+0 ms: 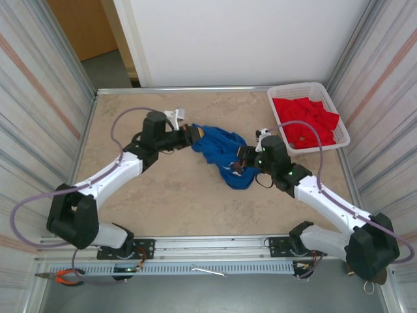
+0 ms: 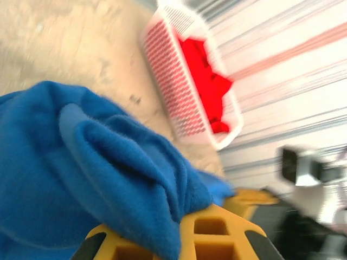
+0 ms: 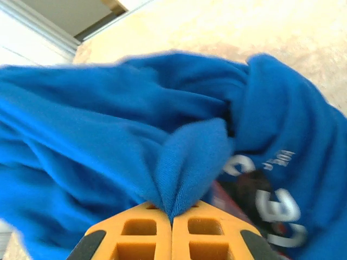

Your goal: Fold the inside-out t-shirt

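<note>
In middle of table [image 1: 182, 195], bunched t-shirt [image 1: 218, 151], pinched at left end by left gripper [image 1: 191, 138], at right end by right gripper [image 1: 238, 163]. At far right corner, basket [image 1: 319, 148] holding another garment [image 1: 306, 120].

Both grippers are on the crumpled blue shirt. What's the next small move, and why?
Probably open the right gripper and take a new grip nearer the left one. The left gripper and right gripper are each shut on a pinch of the royal-blue cotton t-shirt, which sits bunched between them on the beige table. Regripping it should help open the heap before any folding.
</note>
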Robot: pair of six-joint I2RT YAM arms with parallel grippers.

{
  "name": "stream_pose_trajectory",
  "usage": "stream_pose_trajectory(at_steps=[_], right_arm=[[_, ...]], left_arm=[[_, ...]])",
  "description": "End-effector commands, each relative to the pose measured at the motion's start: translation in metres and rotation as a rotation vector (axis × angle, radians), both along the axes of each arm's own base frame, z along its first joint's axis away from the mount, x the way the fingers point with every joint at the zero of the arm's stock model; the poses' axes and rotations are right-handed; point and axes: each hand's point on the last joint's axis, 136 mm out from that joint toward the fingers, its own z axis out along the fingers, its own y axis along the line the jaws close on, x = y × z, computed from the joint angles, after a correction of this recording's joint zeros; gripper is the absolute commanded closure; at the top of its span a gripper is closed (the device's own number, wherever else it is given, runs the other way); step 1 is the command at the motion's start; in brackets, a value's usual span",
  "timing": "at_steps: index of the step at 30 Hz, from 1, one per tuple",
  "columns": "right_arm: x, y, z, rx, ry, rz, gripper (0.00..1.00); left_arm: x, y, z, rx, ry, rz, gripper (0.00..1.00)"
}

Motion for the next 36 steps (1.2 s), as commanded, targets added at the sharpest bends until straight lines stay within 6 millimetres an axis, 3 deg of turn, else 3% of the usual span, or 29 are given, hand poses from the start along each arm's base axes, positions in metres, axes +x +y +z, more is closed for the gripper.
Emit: stream_pose_trajectory(at_steps=[1, 3, 4, 5, 6, 7, 9, 12, 18, 22, 26, 31, 34, 36], right_arm=[[-0.007, -0.031, -0.078, -0.114, 0.171, -0.121, 1.00], [-0.008, -0.030, -0.099, -0.165, 0.225, -0.104, 1.00], [-0.008, -0.027, -0.103, -0.172, 0.242, -0.073, 0.86], [-0.009, -0.024, -0.102, -0.174, 0.249, -0.043, 0.64], [-0.010, -0.019, -0.097, -0.171, 0.240, -0.009, 0.47], [-0.012, -0.012, -0.086, -0.154, 0.215, 0.031, 0.37], [-0.013, -0.005, -0.062, -0.127, 0.150, 0.075, 0.26], [-0.013, 0.002, -0.024, -0.110, 0.059, 0.116, 0.20], [-0.009, 0.042, 0.029, -0.098, -0.048, 0.242, 0.26], [-0.006, 0.073, 0.049, -0.107, -0.094, 0.317, 0.44], [0.004, 0.092, 0.048, -0.111, -0.094, 0.342, 0.53], [0.028, 0.100, 0.029, -0.147, -0.060, 0.313, 0.58], [0.045, 0.105, 0.019, -0.130, -0.042, 0.300, 0.68], [0.053, 0.109, 0.018, -0.100, -0.030, 0.314, 0.88]], left_arm=[[0.013, 0.021, 0.048, -0.173, -0.128, 0.039, 1.00], [0.011, 0.023, 0.054, -0.211, -0.175, 0.011, 1.00], [0.010, 0.022, 0.056, -0.226, -0.188, -0.004, 1.00], [0.008, 0.021, 0.056, -0.232, -0.195, -0.024, 1.00], [0.007, 0.019, 0.054, -0.229, -0.197, -0.046, 1.00], [0.006, 0.017, 0.051, -0.223, -0.198, -0.063, 1.00], [0.004, 0.016, 0.048, -0.215, -0.205, -0.080, 1.00], [0.001, 0.016, 0.044, -0.199, -0.204, -0.091, 1.00], [0.000, 0.016, 0.038, -0.193, -0.193, -0.094, 1.00], [0.000, 0.016, 0.040, -0.190, -0.195, -0.095, 1.00], [0.000, 0.016, 0.041, -0.190, -0.195, -0.096, 1.00], [-0.003, 0.016, 0.045, -0.197, -0.202, -0.099, 1.00], [-0.004, 0.017, 0.048, -0.206, -0.205, -0.095, 1.00], [-0.005, 0.018, 0.046, -0.208, -0.198, -0.090, 1.00]])
